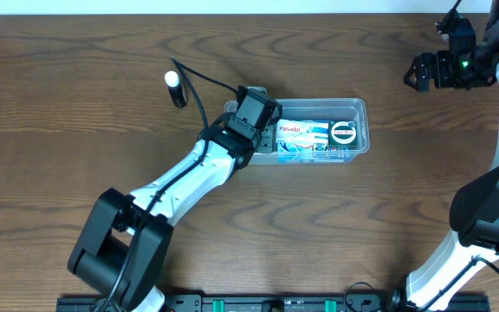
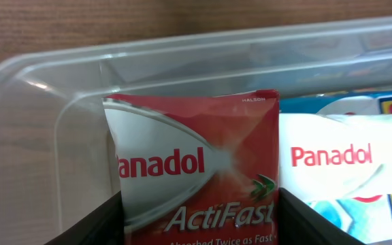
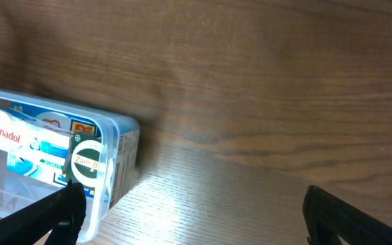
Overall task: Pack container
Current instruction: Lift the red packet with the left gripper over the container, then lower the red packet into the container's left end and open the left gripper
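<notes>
The clear plastic container [image 1: 359, 108] sits mid-table and holds a white and blue Panadol box [image 1: 301, 132] and a square green Zam-Buk box [image 1: 344, 133]. My left gripper [image 1: 258, 121] is over the container's left end, shut on a red Panadol ActiFast box [image 2: 196, 170] held between its black fingers inside the container [image 2: 39, 129], next to the white Panadol box [image 2: 339, 163]. My right gripper [image 1: 423, 71] is open and empty at the far right, away from the container [image 3: 114, 184]. The green box and white box [image 3: 26, 139] show through the wall.
A black bottle with a white cap [image 1: 174, 87] lies left of the container. Bare wood table [image 3: 264, 102] lies between the container and the right gripper.
</notes>
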Available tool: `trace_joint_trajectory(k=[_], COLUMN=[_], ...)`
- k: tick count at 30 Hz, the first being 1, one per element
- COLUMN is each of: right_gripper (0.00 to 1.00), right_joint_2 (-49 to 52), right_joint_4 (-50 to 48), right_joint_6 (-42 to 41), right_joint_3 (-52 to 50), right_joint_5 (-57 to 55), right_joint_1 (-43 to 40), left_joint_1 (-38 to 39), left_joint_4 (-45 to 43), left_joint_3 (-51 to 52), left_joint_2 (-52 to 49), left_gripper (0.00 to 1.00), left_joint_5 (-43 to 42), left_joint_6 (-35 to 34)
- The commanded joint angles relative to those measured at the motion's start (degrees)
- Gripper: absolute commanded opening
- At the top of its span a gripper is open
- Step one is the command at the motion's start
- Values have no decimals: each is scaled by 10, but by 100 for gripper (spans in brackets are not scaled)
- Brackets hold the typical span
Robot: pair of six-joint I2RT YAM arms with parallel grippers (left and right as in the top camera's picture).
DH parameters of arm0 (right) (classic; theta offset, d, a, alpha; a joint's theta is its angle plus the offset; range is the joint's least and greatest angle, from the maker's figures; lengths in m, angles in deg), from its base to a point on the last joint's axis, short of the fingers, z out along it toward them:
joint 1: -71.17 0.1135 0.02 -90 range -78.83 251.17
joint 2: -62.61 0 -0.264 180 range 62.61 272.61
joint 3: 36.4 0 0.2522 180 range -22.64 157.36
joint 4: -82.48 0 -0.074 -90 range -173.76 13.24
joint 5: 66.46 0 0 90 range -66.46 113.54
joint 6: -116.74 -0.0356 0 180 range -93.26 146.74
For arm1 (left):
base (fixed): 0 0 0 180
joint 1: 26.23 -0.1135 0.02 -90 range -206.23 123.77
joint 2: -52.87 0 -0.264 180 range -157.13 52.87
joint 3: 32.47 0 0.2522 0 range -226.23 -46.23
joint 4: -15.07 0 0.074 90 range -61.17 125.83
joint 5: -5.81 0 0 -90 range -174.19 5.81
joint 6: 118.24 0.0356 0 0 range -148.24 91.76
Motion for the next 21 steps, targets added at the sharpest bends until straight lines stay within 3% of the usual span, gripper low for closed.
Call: trace_joint_trajectory(k=[1,21], right_gripper=[99,99], right_joint_2=[0,0], right_joint_4=[0,0], right_joint_6=[-8,-8], right_joint_3=[10,10], right_joint_5=[2,2], right_joint_1=[-4,-4], left_joint_1=[3,10], left_joint_4=[-4,-22], left_joint_3=[-21,-21], left_joint_2=[-11,-15], left_gripper=[62,62], left_joint_5=[11,12], left_joint_6=[-5,-5])
